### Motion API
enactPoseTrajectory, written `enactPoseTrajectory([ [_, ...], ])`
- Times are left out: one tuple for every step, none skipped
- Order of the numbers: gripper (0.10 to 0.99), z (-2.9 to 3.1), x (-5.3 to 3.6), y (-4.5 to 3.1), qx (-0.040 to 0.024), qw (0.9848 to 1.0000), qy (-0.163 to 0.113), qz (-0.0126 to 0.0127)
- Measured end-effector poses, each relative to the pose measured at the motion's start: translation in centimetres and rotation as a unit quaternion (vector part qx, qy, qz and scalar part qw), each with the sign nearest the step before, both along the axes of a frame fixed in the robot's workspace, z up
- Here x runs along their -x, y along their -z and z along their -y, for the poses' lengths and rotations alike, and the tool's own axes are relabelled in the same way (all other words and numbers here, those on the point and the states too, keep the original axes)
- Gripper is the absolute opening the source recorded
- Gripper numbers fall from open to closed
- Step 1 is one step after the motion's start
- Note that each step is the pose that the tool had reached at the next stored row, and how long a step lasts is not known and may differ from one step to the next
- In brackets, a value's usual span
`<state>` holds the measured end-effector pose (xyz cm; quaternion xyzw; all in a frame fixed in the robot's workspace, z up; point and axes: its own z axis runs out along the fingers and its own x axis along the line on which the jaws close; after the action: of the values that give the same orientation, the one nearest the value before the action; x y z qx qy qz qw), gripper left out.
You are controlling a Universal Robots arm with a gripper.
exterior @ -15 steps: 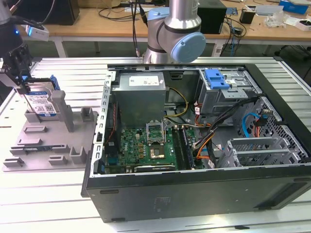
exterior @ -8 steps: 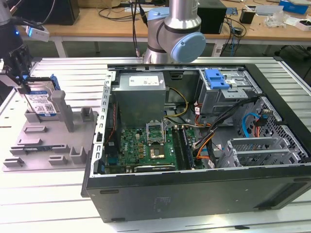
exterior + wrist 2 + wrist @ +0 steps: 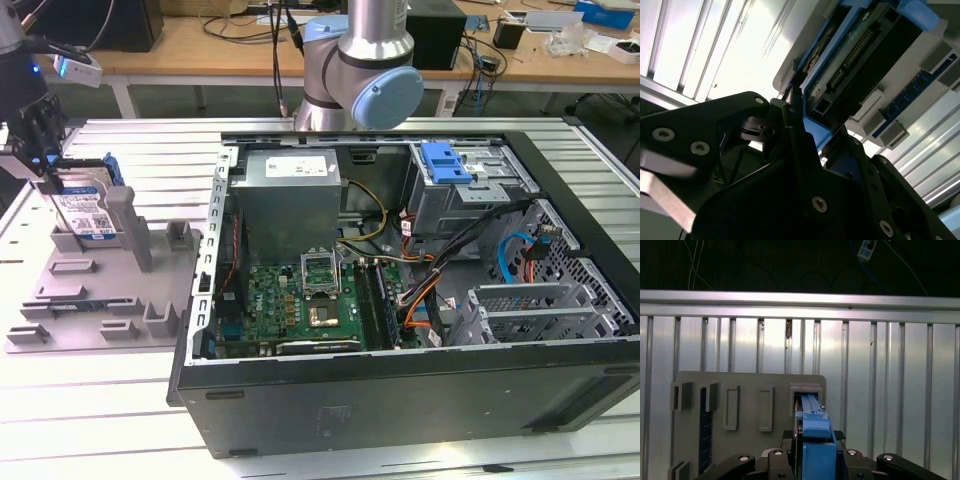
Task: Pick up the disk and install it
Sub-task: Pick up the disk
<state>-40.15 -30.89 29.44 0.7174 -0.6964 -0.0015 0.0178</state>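
First wrist view, tool: black two-finger gripper point(image 3: 814, 437) is clenched on the disk, with one of its fingers point(image 3: 790, 436) at each flat face
Disk: flat silver metal disk in a blue plastic carrier point(image 3: 812, 422) stands on edge between the fingers, its far end in a slot of the holder
Second wrist view, tool: the gripper point(image 3: 820, 122) has its fingertips point(image 3: 794, 112) against the carrier's blue rim
Second wrist view, disk: the disk point(image 3: 860, 55) turns its connector edge, with rows of pins, towards the camera
Exterior view, tool: the gripper point(image 3: 45, 170) sits on the upper edge of the disk point(image 3: 85, 210), whose white-and-blue label face shows here, upright at the exterior view's far left
Holder: flat grey plastic fixture plate with raised slots and posts point(image 3: 80, 300), seen from above in the first wrist view point(image 3: 750, 385)
Table: ribbed aluminium tabletop point(image 3: 130, 150) under the holder
Computer: open black metal tower case point(image 3: 400, 390) lying on its side, just beside the holder on the exterior view's right
Bracket: small bare blue plastic bracket point(image 3: 445, 163) on the drive cage at the back of the case
Arm base: silver and light-blue robot arm joint point(image 3: 360, 70) behind the case
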Motion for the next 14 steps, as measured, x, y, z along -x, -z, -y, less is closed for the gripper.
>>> enactPoseTrajectory([
  [0.408, 0.0, 0.0, 0.0, 0.0, 1.0, 0.0, 0.0],
  [0.408, 0.0, 0.0, 0.0, 0.0, 1.0, 0.0, 0.0],
  [0.408, 0.0, 0.0, 0.0, 0.0, 1.0, 0.0, 0.0],
  [0.392, 0.0, 0.0, 0.0, 0.0, 1.0, 0.0, 0.0],
  [0.369, 0.0, 0.0, 0.0, 0.0, 1.0, 0.0, 0.0],
  [0.369, 0.0, 0.0, 0.01, 0.0, 1.0, 0.0, 0.0],
  [0.369, 0.0, 0.0, 0.01, 0.0, 1.0, 0.0, 0.0],
  [0.369, 0.0, 0.0, 0.01, 0.0, 1.0, 0.0, 0.0],
  [0.369, 0.0, 0.0, 0.01, 0.0, 1.0, 0.0, 0.0],
  [0.369, 0.0, -0.01, -0.04, -0.0001, 1.0, 0.0, 0.0003],
  [0.369, 0.0, 0.0, -0.35, 0.0, 1.0, 0.0, 0.0001],
  [0.369, 0.0, 0.0, -0.58, 0.0, 1.0, 0.0, 0.0003],
  [0.369, 0.0, 0.0, -0.76, 0.0, 1.0, 0.0, 0.0005],
  [0.369, 0.0, 0.0, -1.05, 0.0, 1.0, 0.0, 0.0008],
])
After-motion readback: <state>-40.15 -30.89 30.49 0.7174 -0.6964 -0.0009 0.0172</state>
